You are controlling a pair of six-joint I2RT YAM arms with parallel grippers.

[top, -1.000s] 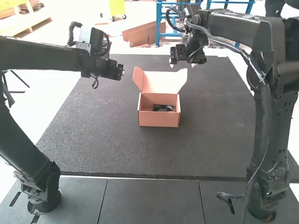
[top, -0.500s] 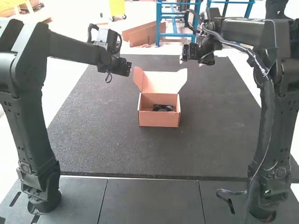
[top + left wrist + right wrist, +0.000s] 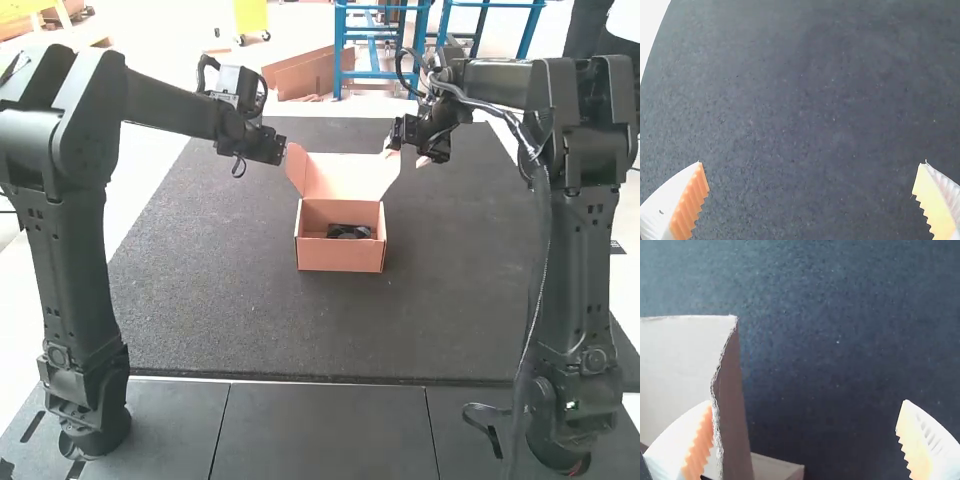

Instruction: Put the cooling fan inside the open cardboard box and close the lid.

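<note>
The cardboard box (image 3: pixel 340 250) stands at the middle of the black mat (image 3: pixel 200 260), its lid (image 3: pixel 340 172) upright at the back with side flaps spread. The black cooling fan (image 3: pixel 348 231) lies inside the box. My left gripper (image 3: pixel 272 150) hovers just left of the lid's left flap; in the left wrist view this gripper (image 3: pixel 810 200) is open over bare mat. My right gripper (image 3: pixel 415 148) hangs at the lid's upper right corner. In the right wrist view it (image 3: pixel 805 445) is open, and the lid's flap edge (image 3: pixel 730 415) stands beside one finger (image 3: pixel 690 445).
A flattened cardboard piece (image 3: pixel 305 70) and blue metal racks (image 3: pixel 385 40) stand beyond the mat's far edge. Bare mat surrounds the box on all sides. Grey table panels (image 3: pixel 320 430) run along the front.
The left gripper has moved right, closer to the lid's left flap. The right gripper has shifted right and come down to the lid's upper right corner. The box has not moved.
</note>
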